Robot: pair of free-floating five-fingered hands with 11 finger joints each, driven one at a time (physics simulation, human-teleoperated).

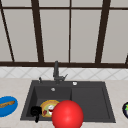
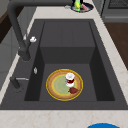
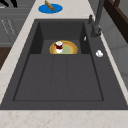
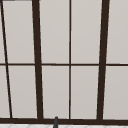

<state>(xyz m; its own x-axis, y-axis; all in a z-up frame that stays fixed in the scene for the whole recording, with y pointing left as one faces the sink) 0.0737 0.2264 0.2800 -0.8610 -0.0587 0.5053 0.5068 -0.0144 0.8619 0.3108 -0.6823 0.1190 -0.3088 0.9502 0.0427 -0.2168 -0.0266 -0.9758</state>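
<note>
My left hand (image 1: 36, 111) hovers at the front left corner of the dark sink (image 1: 90, 100), just left of a yellow-rimmed plate (image 1: 48, 106) that lies in the basin. In the right side view this hand (image 3: 11, 2) shows at the top left, out in front of the counter. The plate (image 2: 58, 86) carries a small white and red cup (image 2: 70, 78) and a red piece of food (image 2: 73, 90). A big red ball (image 1: 67, 115) sits low in the front view and covers part of the plate.
A dark faucet (image 1: 56, 71) rises behind the basin. A blue plate (image 1: 7, 106) with a brown stick lies on the left counter. A dark plate (image 1: 125, 110) with food sits on the right counter. The sink's right half is a shallow drainboard (image 3: 60, 77).
</note>
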